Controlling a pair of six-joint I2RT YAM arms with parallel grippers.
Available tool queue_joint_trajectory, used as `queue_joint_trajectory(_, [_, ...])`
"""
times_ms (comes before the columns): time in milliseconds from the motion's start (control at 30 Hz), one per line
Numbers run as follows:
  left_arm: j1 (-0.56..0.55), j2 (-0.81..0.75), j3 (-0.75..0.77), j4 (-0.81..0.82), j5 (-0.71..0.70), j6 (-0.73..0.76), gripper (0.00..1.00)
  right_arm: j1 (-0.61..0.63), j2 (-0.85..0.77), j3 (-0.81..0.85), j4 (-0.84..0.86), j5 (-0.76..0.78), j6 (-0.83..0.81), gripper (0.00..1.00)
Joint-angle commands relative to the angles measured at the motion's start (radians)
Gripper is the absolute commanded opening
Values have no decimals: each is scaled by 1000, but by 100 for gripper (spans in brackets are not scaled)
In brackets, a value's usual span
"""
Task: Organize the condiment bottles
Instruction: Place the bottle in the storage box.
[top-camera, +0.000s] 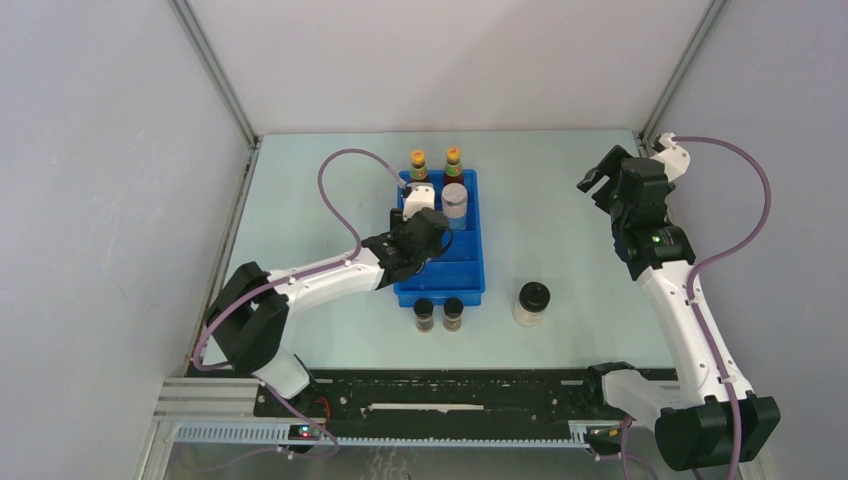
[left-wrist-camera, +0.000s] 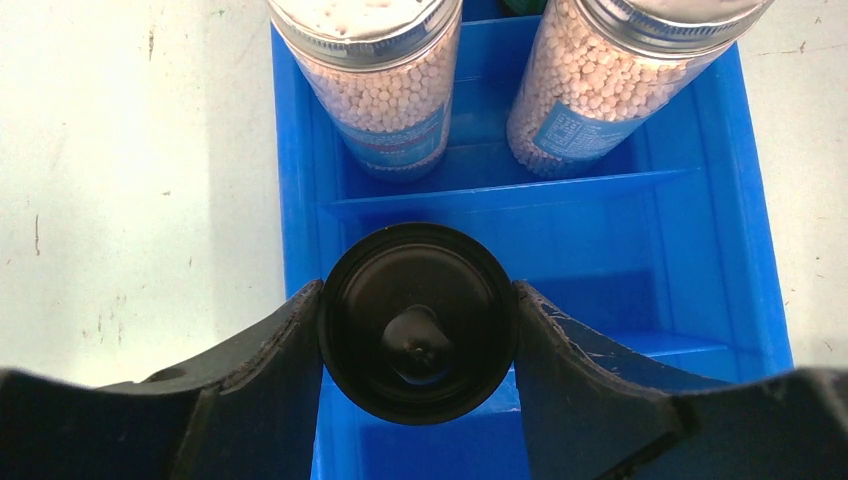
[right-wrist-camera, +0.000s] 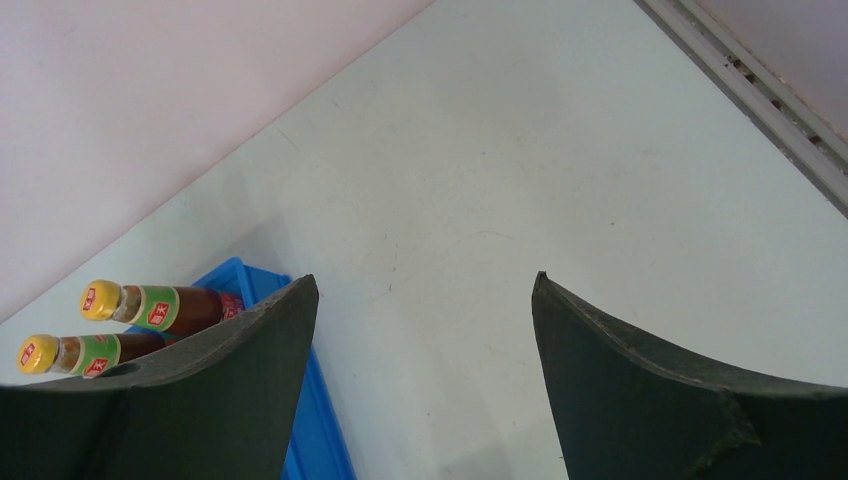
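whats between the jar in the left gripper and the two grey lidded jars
Only a divider wall of the blue tray; the left wrist view shows it.

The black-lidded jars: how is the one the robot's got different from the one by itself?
The left gripper clamps the held jar; the lone jar stands free, untouched. The held jar is over the blue tray; the lone jar is on the table, right of the tray. Both have round black lids.

Grey-lidded jars (left-wrist-camera: 385, 90) cropped at top edge; black-lidded jar (left-wrist-camera: 417, 320) body hidden under lid.
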Motion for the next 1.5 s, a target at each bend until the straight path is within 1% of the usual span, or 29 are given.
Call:
queue_joint_trajectory(0, [-3,-4,-7,50,-8,-23,0,3,-23,2,41,9,-25,87])
queue_joint_trajectory(567, [1,21,9,31,-6,-33,1,0,-18,2,42,3,-24,87])
queue_joint_trajectory(967, [0,32,17,19,2,-37,24,1,-18,2,35,5,-19,87])
queue_joint_trajectory(1133, [0,30,16,19,1,-35,38,3,-18,2,31,6,-18,87])
queue_joint_trajectory(1267, [0,27,13,19,1,-35,53,6,-18,1,29,7,-16,87])
queue_joint_trajectory(1367, [1,27,13,19,0,-36,59,6,-16,1,27,9,-16,87])
queue_joint_trajectory(1467, [0,25,12,19,-3,-38,66,8,-16,1,26,10,-16,87])
